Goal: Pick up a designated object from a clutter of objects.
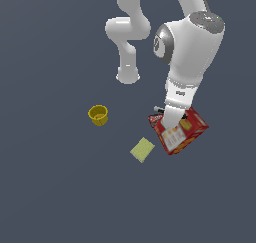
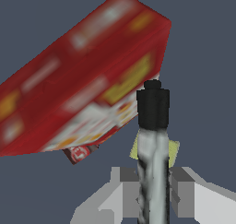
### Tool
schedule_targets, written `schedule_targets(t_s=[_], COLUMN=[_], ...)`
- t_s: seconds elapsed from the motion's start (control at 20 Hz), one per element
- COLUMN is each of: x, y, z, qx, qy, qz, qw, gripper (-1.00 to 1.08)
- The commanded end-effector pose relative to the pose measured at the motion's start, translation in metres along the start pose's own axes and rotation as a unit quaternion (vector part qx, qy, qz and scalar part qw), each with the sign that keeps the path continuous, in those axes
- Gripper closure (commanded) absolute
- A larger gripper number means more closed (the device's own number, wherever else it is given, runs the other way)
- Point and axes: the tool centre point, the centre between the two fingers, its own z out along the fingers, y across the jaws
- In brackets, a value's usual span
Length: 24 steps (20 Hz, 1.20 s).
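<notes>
Claw (image 2: 153, 191) points down over the red box (image 1: 181, 131), pinching the black stick (image 2: 153, 126).

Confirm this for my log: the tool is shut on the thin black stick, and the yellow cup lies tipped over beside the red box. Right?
Not quite. The exterior view shows the yellow cup upright and well apart from the red box. The rest holds: in the wrist view the tool is shut on the thin black stick.
</notes>
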Motion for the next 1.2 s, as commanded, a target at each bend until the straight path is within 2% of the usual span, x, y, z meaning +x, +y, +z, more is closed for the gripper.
schedule_targets(t_s=[0.0,0.55,1.15], x=[0.013,0.058,0.074], y=[0.001,0.009,0.014], z=[-0.024,-0.101,-0.126], qx=[0.000,0.000,0.000], qy=[0.000,0.000,-0.001], qz=[0.000,0.002,0.002], qw=[1.0000,1.0000,1.0000], gripper=[1.08,1.08,1.08])
